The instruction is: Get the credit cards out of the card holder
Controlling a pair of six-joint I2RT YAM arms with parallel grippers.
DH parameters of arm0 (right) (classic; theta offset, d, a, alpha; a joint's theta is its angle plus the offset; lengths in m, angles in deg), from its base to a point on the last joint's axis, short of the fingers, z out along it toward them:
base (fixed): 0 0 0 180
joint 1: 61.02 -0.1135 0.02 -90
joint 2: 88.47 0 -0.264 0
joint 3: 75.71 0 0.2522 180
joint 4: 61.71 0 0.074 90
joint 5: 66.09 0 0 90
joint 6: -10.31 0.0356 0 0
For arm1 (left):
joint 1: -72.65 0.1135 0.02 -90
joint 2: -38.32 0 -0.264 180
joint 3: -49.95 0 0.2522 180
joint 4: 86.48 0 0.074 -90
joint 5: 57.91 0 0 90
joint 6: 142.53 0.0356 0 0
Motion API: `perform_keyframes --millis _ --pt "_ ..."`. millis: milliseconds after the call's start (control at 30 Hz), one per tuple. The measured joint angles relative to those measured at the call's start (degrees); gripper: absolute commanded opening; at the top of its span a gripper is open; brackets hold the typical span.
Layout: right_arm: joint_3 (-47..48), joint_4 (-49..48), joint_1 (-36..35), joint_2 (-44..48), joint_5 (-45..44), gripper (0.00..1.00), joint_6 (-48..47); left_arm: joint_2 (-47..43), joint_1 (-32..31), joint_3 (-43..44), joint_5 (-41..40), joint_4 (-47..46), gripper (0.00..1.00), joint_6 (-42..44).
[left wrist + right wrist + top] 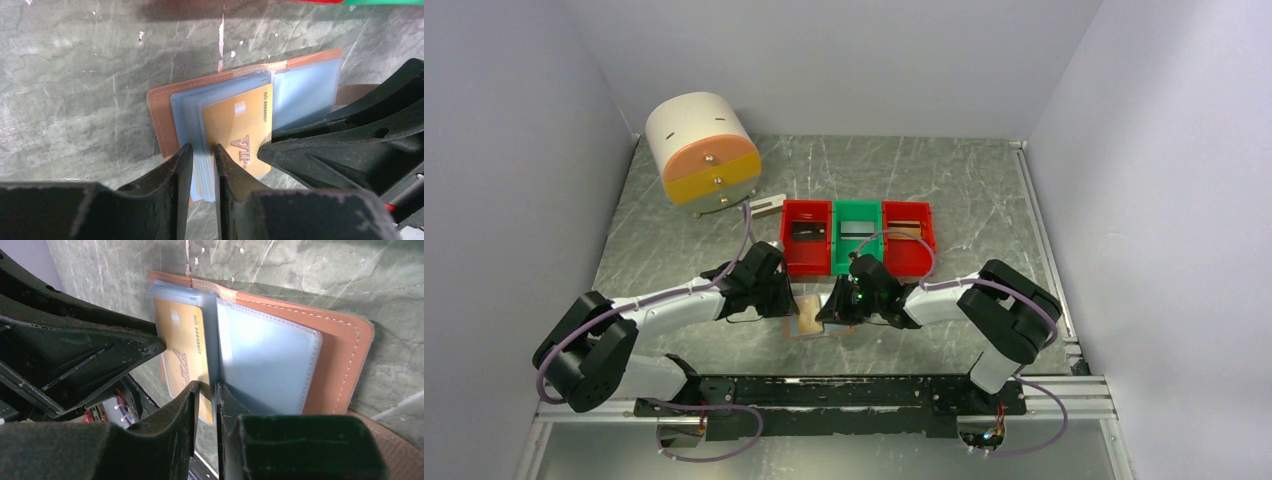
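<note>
- Left gripper (202, 169): closed on the left-hand stack of clear sleeves (186, 112), one finger on each side and no slack visible. It appears to be pinning the wallet in place.
- Wallet (157, 115): lies open and flat on the grey table (984, 200), between the two grippers and just in front of the bins. The tan cover shows round the pale blue sleeves.
- Gold card (237, 127): sits in the top sleeve beside the fold, with its near end short of the sleeve edge. No other card is visible in the wallet.
- Right gripper (206, 401): closed on the right-hand edge of the gold card. Whether the sleeve film is caught in the pinch as well cannot be told.
- Bins behind the wallet, left to right: red bin (806, 206) holds a dark card, green bin (857, 205) a grey one, second red bin (908, 206) a brownish one.
- Step in hand, as judged: drawing the gold card out, likely the last one.
- Next move calls for a straight pull by the right gripper along the sleeve opening while the left holds firm. If the film is pinched too, the wallet will drag.
</note>
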Motion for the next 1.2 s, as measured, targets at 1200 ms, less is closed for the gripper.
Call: perform_keyframes --millis 1200 --pt "-2.93 -4.09 3.06 0.79 2.82 0.11 0.96 1.38 -0.24 1.42 -1.68 0.92 0.22 2.01"
